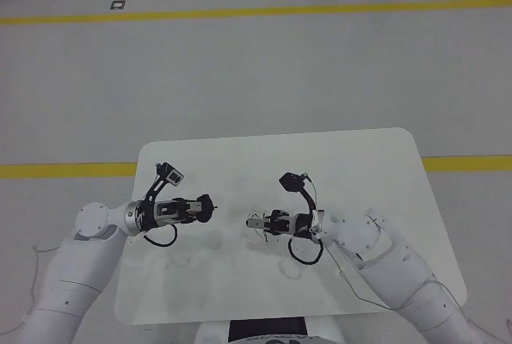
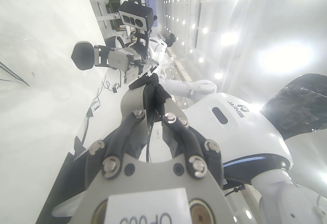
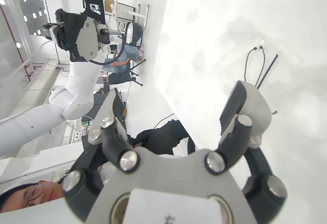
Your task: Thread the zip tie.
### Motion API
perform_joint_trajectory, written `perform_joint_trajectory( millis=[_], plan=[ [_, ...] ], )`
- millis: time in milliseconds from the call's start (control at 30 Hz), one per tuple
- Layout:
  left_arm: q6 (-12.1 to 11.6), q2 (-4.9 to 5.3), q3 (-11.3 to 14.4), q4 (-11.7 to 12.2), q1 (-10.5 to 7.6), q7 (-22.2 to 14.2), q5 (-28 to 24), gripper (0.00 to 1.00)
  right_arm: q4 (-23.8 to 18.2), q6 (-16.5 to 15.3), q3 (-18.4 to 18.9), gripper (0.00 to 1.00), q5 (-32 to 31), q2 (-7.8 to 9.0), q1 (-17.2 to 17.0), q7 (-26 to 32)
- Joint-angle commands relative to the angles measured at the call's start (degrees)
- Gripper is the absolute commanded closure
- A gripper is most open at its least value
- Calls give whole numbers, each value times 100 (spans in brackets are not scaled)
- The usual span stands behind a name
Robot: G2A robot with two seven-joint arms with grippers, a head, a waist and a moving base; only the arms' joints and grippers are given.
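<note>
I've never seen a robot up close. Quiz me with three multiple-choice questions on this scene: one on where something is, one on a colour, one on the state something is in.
1. Where do the zip ties lie?
A. In a basket
B. On the white table
C. On the floor

2. What colour are the zip ties?
A. Black
B. Red
C. Green

3. How is the right gripper?
A. Shut tight
B. Clamped on a cup
C. Open, gripping nothing

Answers:
1 B: they rest flat on the table top, just beyond the right gripper.
2 A: they show as thin black strands against the white top.
3 C: its jaws stand wide apart with nothing held between them.
</note>
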Motion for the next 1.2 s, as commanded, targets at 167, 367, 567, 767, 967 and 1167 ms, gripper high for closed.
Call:
perform_joint_trajectory(
  millis=[167, 367, 567, 767, 967, 1167],
  plan=[
    [0, 0, 0, 0, 0, 0, 0, 100, -71, 150, -96, 0, -294, -1, 39, 17],
    [0, 0, 0, 0, 0, 0, 0, 100, -300, 1149, -646, 0, -1375, -61, 482, 539],
    [0, 0, 0, 0, 0, 0, 0, 100, -304, 1654, -1133, 0, -1818, -176, 869, 907],
    [0, 0, 0, 0, 0, 0, 0, 100, -304, 1654, -1133, 0, -1818, -176, 869, 907],
    [0, 0, 0, 0, 0, 0, 0, 100, -311, 1647, -1202, 0, -1968, -183, 846, 815],
    [0, 0, 0, 0, 0, 0, 0, 100, -197, 1680, -1569, 0, -3046, -390, 1129, 1263]
  ],
)
